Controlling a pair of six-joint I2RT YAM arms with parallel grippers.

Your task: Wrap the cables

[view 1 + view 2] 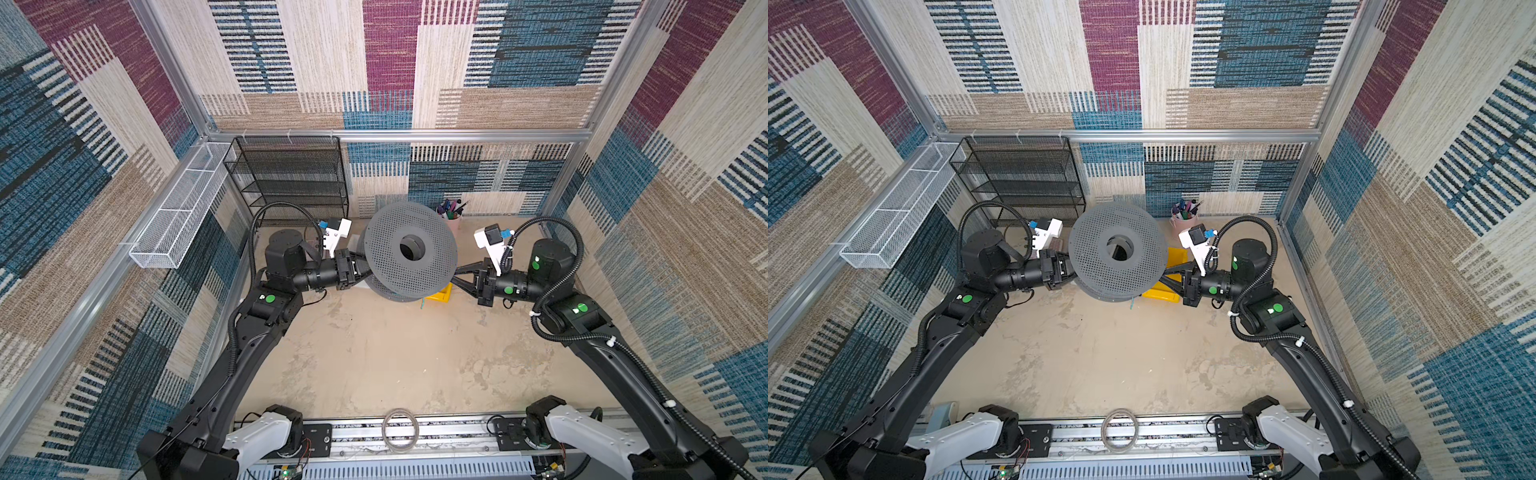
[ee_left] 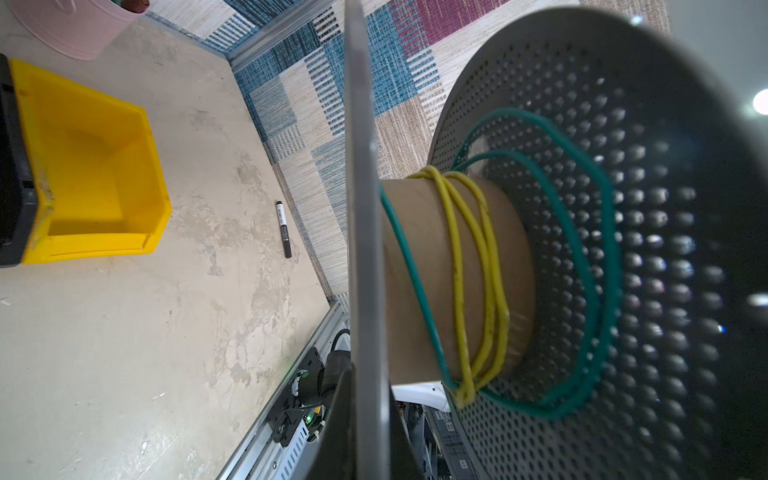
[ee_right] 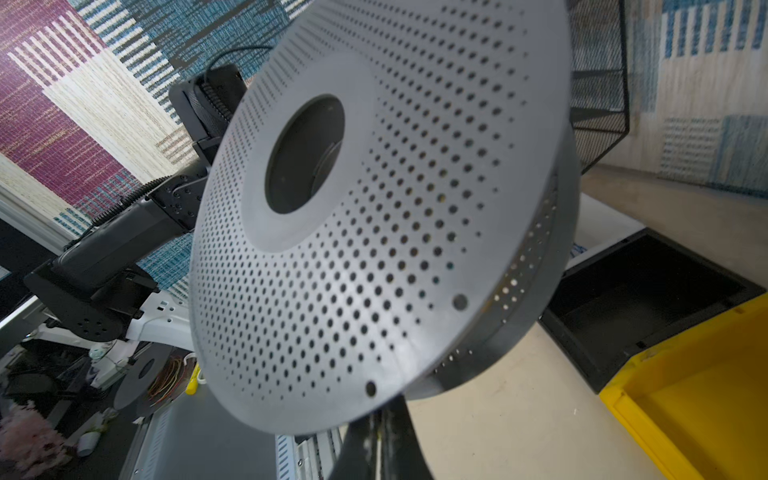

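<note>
Black arms (image 1: 208, 399), green dot stickers (image 1: 270, 298), corrugated hoses (image 1: 580, 248)

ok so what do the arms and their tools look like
The left arm and right arm are black with white base shells, green stickers on the joints and black corrugated hoses alongside. Each wrist carries a white camera mount. The left tool and right tool are black.
</note>
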